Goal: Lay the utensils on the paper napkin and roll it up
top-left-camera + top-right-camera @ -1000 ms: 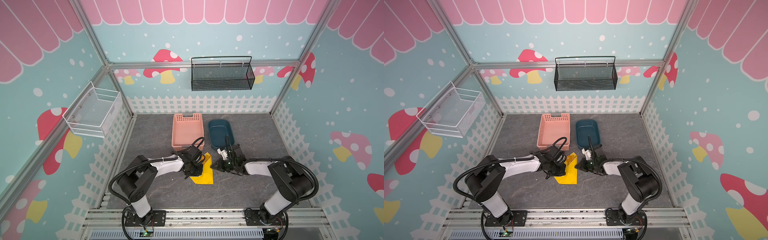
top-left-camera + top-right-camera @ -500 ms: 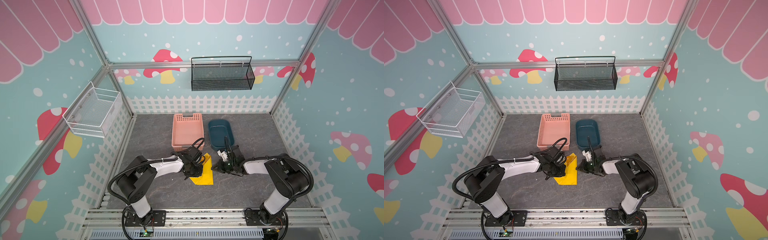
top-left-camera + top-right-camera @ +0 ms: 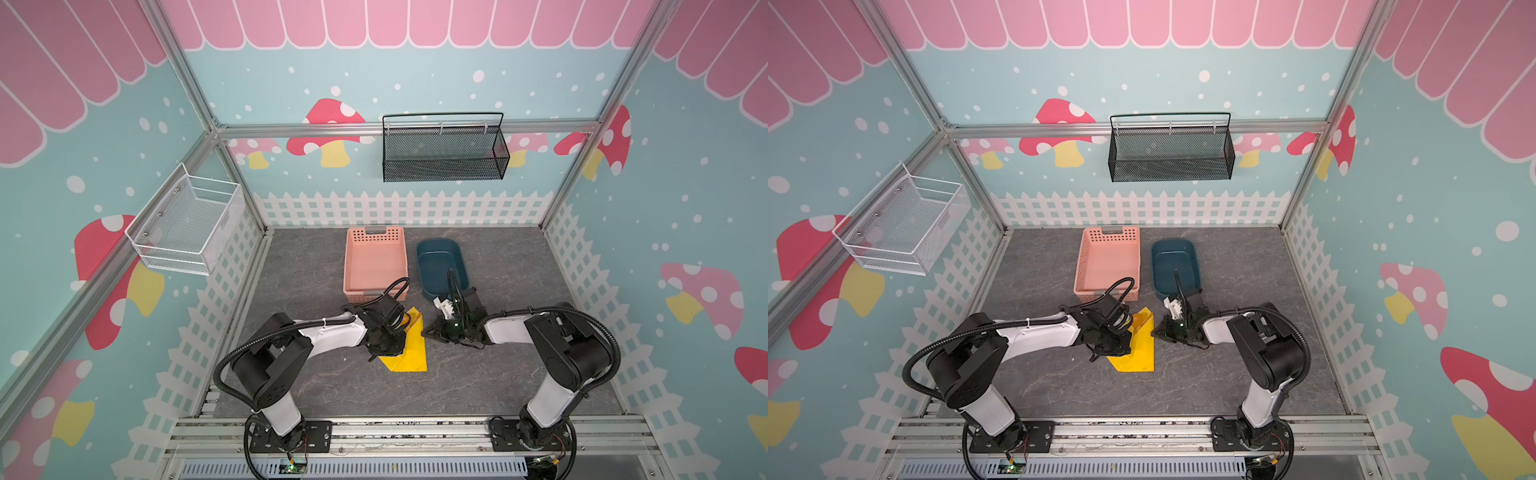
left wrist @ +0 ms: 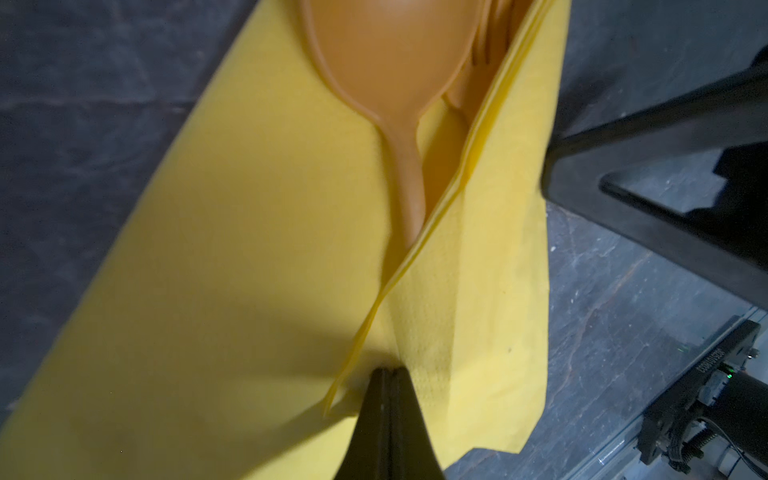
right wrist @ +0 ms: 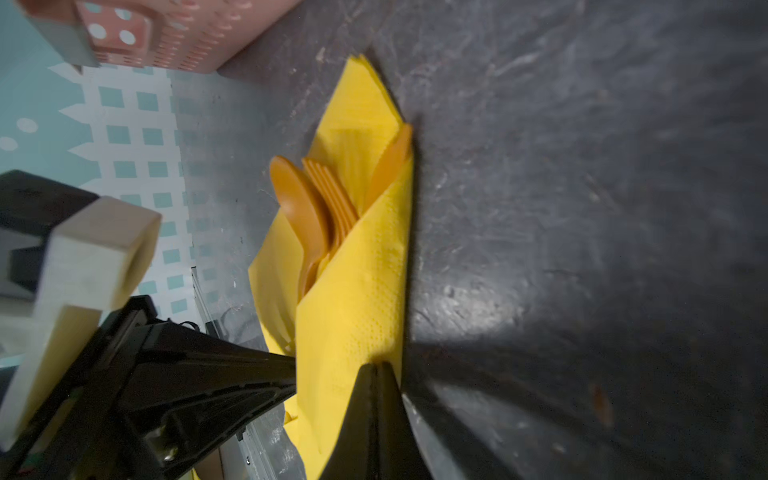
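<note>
The yellow paper napkin (image 3: 412,354) (image 3: 1141,354) lies on the grey floor in front of the pink basket, one side folded over the utensils. An orange spoon (image 4: 386,62) (image 5: 301,208), the fork (image 5: 332,195) (image 4: 484,54) and the knife poke out of the fold's open end. My left gripper (image 4: 388,374) (image 3: 402,337) is shut, its tip pressed on the napkin (image 4: 232,257) by the flap's edge. My right gripper (image 5: 378,368) (image 3: 424,332) is shut too, tip on the folded flap (image 5: 357,299) at its outer edge. The two tips sit close together.
The pink basket (image 3: 348,266) (image 5: 166,33) stands just behind the napkin, a dark blue tub (image 3: 420,257) to its right behind my right arm. A white wire basket (image 3: 187,224) hangs on the left wall and a black mesh one (image 3: 444,149) on the back wall.
My right gripper has slid a little left, up against the napkin's right edge. The left gripper and the napkin have hardly moved.
</note>
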